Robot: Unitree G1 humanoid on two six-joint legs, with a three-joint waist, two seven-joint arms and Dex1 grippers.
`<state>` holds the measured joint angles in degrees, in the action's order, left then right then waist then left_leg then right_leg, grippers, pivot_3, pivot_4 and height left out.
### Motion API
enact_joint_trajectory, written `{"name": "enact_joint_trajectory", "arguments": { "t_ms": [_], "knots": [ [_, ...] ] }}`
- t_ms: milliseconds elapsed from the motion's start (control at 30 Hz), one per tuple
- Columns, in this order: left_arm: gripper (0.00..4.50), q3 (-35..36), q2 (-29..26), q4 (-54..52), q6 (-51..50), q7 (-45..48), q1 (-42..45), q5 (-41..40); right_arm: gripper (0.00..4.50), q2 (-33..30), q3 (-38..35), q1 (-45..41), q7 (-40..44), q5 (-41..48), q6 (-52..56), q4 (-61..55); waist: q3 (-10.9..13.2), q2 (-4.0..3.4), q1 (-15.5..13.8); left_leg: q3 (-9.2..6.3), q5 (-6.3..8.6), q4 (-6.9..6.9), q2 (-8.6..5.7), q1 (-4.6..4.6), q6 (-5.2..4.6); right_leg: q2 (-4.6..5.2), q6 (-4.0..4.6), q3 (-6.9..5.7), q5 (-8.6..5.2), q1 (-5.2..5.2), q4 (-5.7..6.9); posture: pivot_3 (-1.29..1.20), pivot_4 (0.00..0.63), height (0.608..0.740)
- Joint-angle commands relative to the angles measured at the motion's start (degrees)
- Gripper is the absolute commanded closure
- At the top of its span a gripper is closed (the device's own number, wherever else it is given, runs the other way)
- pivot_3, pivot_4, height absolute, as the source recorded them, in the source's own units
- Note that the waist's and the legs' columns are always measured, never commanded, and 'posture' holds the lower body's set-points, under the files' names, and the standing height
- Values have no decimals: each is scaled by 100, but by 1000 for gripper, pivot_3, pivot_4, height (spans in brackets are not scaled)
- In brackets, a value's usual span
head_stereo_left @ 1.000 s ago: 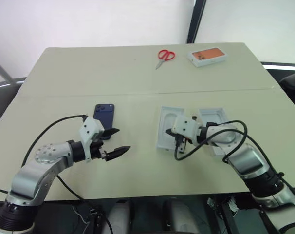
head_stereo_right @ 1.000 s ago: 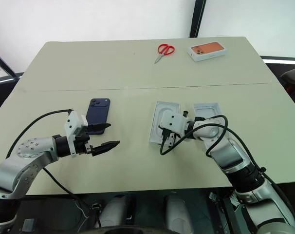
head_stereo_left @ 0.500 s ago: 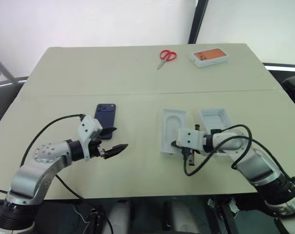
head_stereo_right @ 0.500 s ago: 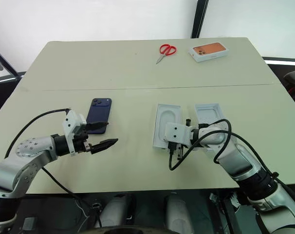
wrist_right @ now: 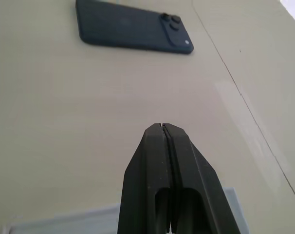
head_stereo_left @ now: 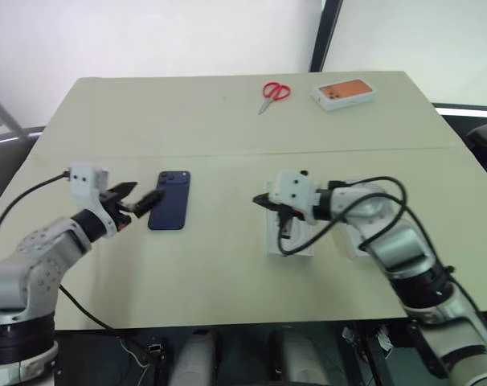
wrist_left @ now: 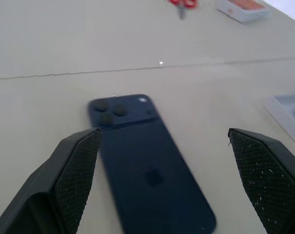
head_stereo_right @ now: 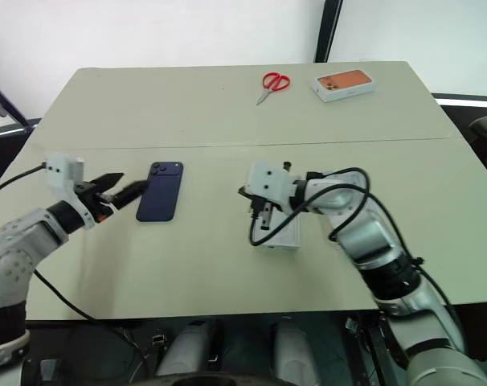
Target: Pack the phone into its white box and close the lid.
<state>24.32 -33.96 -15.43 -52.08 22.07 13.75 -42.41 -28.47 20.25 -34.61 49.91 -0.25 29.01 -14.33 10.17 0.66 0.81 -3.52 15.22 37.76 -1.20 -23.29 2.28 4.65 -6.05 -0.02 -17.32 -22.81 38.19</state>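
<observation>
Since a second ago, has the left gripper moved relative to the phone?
Yes. The left gripper has swung from the table's near side of the phone out to its left, open jaws now pointing at it. The phone lies flat, untouched.

Both eye views look forward and down from the head over the whole worktop [head_stereo_left: 227,265]. Each wrist view sits low and close, facing the phone [wrist_left: 147,165], which all share.

I can read no words or numbers anywhere. The only mark I make out is a faint apple-shaped logo in the middle of the glossy back of the slim dark navy-blue phone [wrist_left: 152,170], lying on the left of the beige surface [head_stereo_left: 227,129].
</observation>
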Motion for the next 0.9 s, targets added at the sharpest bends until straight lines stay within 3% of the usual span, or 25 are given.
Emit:
{"name": "enact_joint_trajectory", "arguments": {
  "t_ms": [33, 200, 367, 633, 900],
  "knots": [
    [88, 226, -49, 227, -785, -694, 375, -91, 4494, 481, 349, -325, -433, -340, 39, 324, 0, 0, 7, -1, -1, 0, 0, 0, 1, -2, 0, 0, 0, -3, 1, 0, 150, 740],
    [88, 218, -174, 1622, -2448, -1161, 1407, -111, 4494, 1658, 1019, -860, -1330, -1055, 55, 1829, -4, 6, 33, 1, -12, -1, -15, -2, 21, -9, 0, 1, 0, -14, 12, 0, 150, 740],
    [88, 34, -157, 2282, -2997, -1013, 1854, 16, 4494, 2227, 1189, -1107, -1569, -1279, -122, 2729, -4, 7, 33, 5, -27, -7, -17, -13, 47, -1, 0, 4, 0, -32, 13, 0, 150, 740],
    [88, -236, 79, 2608, -3375, -647, 2108, 65, 4494, 2729, 1279, -1309, -1707, -1475, -729, 3650, -13, 6, 24, 3, -33, -13, -17, -8, 59, 0, 0, 6, 0, -33, 22, 0, 150, 740],
    [88, -55, 511, 2506, -3922, -560, 2178, 51, 4494, 3085, 1210, -1514, -1697, -1498, -1171, 4218, -19, 4, 21, 2, -33, -14, -14, -6, 59, 3, 0, 6, 0, -32, 22, 0, 150, 740]
  ]
}}
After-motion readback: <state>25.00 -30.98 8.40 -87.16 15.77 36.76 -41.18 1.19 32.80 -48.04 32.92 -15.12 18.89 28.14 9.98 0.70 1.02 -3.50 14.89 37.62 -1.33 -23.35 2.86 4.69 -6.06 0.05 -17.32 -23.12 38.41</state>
